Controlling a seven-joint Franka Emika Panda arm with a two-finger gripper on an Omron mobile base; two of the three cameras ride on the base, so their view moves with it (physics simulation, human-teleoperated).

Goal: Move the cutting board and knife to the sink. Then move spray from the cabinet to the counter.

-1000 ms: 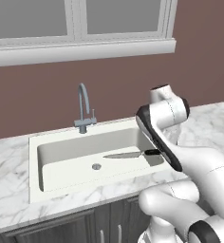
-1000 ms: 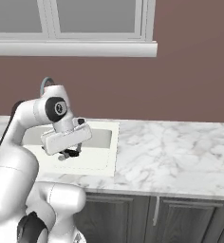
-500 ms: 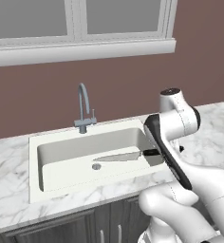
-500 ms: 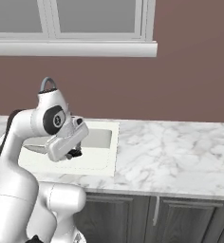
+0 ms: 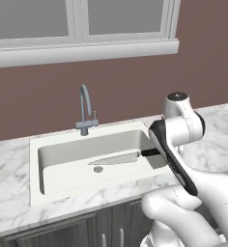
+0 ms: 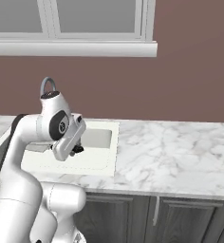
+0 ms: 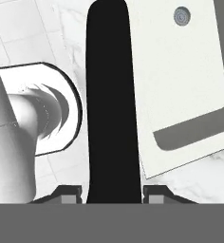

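The knife (image 5: 117,158) lies level over the sink (image 5: 63,144), its silver blade pointing left near the drain (image 5: 98,169). I cannot tell whether it touches the basin floor. My gripper (image 7: 111,193) is shut on its black handle (image 7: 110,95), which runs up the middle of the hand view between the fingertips (image 7: 69,191). In the right base view the gripper (image 6: 77,149) hangs at the sink's (image 6: 100,137) right part. The cutting board and the spray are out of view.
A grey faucet (image 5: 85,108) stands behind the basin. The white marble counter (image 6: 171,156) stretches to the right of the sink. A window sill (image 5: 87,50) runs above on the brown wall. Dark lower cabinets (image 6: 180,218) sit below the counter.
My arm's upper links have swung down and back toward the base. The knife has stayed at about the same spot over the basin, still held.
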